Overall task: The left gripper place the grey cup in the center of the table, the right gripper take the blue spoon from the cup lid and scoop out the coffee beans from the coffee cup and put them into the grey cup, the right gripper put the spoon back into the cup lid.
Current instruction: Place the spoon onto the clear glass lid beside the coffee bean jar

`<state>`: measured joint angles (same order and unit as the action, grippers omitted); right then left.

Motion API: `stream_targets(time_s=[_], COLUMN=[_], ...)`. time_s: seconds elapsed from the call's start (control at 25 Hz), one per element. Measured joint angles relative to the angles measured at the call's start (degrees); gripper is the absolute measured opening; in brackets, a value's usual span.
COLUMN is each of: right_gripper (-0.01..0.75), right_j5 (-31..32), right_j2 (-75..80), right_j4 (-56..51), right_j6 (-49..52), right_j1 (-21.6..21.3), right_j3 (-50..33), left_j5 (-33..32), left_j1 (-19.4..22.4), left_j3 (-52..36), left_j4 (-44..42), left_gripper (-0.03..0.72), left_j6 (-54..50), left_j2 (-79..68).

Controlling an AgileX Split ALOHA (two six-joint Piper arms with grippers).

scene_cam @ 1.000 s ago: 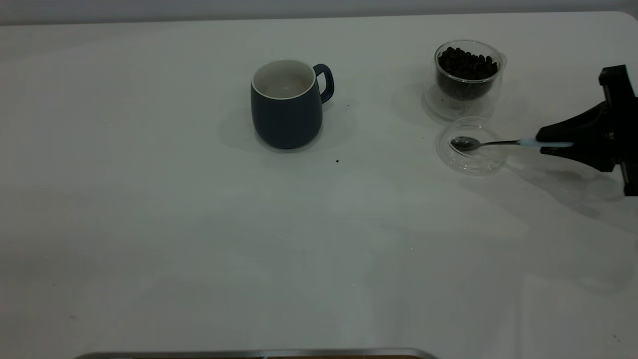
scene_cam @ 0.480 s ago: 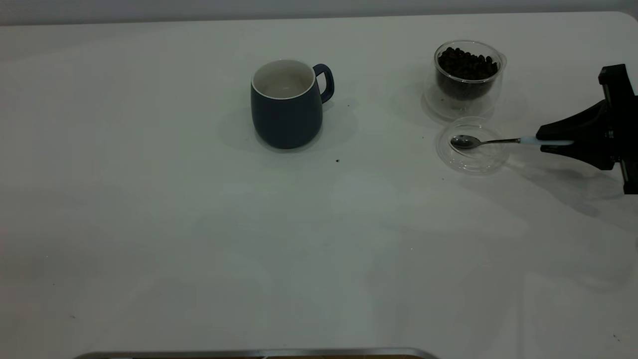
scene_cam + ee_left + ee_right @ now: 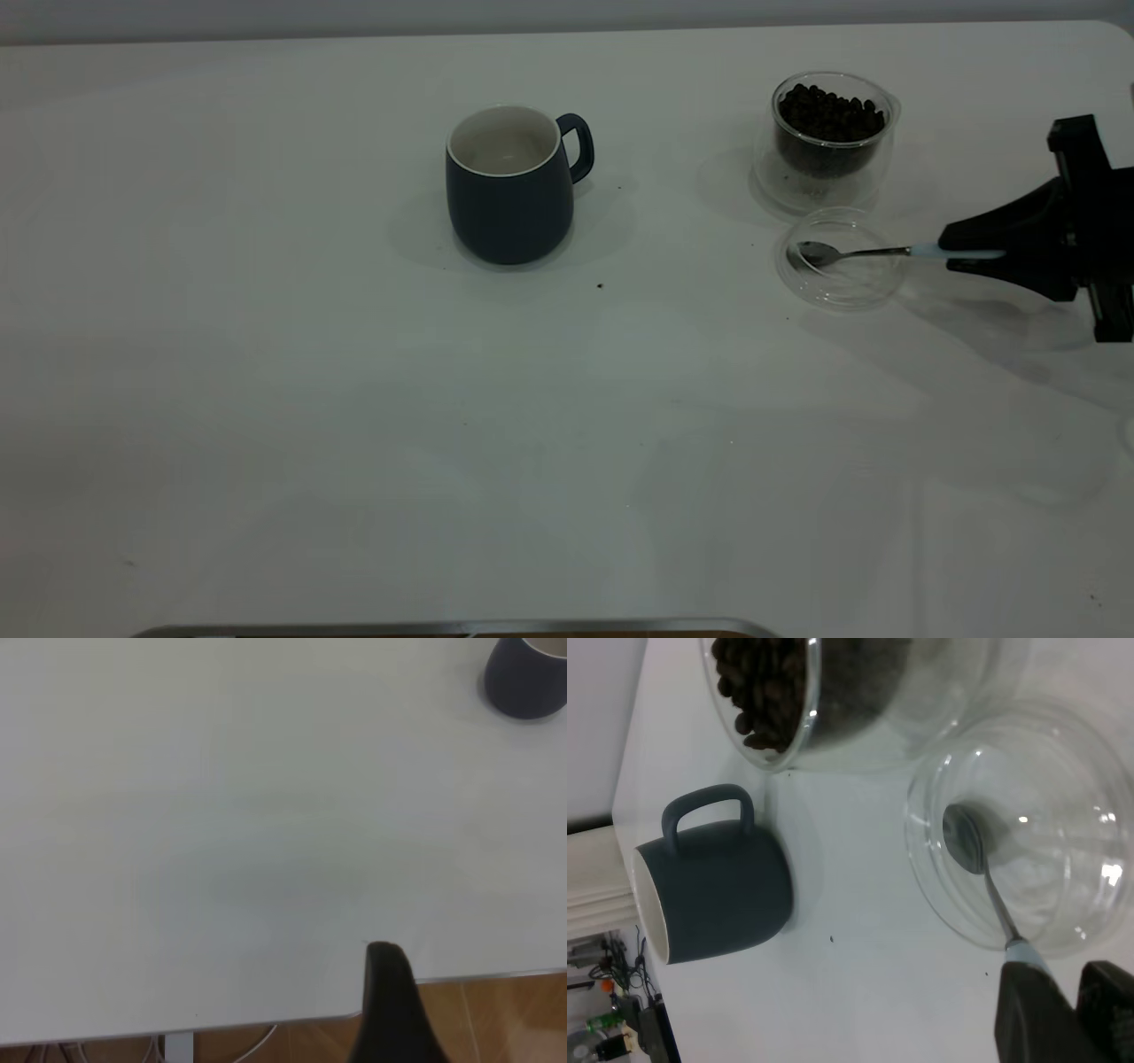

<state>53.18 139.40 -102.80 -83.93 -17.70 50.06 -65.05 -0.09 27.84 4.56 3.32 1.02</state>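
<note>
The dark grey cup (image 3: 509, 186) stands upright near the table's middle, handle to the right; it also shows in the right wrist view (image 3: 713, 881). The glass coffee cup (image 3: 828, 133) full of beans stands at the back right. In front of it lies the clear cup lid (image 3: 842, 261). The blue-handled spoon (image 3: 850, 254) has its bowl over the lid. My right gripper (image 3: 970, 252) is shut on the spoon's blue handle (image 3: 1028, 957), just right of the lid. My left gripper (image 3: 390, 992) is parked off the table's near left edge, outside the exterior view.
A few stray crumbs (image 3: 600, 286) lie on the white table (image 3: 354, 399) in front of the grey cup. The table's near edge (image 3: 266, 1023) shows in the left wrist view, with wooden floor beyond it.
My right gripper has shifted slightly left with the spoon handle, and the spoon's bowl has slid left inside the lid. The cups have not moved.
</note>
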Motion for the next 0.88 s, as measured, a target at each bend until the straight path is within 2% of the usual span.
stream_targets(time_s=[0.36, 0.52, 0.64, 0.88], right_gripper=[0.108, 0.150, 0.245, 0.534], right_j5=[-0.39, -1.80, -3.20, -5.01], right_j2=[0.43, 0.43, 0.43, 0.43], right_j4=[0.00, 0.00, 0.00, 0.00], right_j6=[-0.26, -0.44, -0.44, -1.80], right_j1=[0.05, 0.05, 0.05, 0.05], right_j3=[1.53, 1.53, 1.53, 1.53], left_j5=[0.00, 0.00, 0.00, 0.00], left_j1=[0.00, 0.00, 0.00, 0.00], left_j3=[0.00, 0.00, 0.00, 0.00], left_j4=[0.00, 0.04, 0.04, 0.04], left_gripper=[0.548, 0.548, 0.548, 0.548], left_j6=[0.00, 0.00, 0.00, 0.00], left_j2=[0.00, 0.00, 0.00, 0.00])
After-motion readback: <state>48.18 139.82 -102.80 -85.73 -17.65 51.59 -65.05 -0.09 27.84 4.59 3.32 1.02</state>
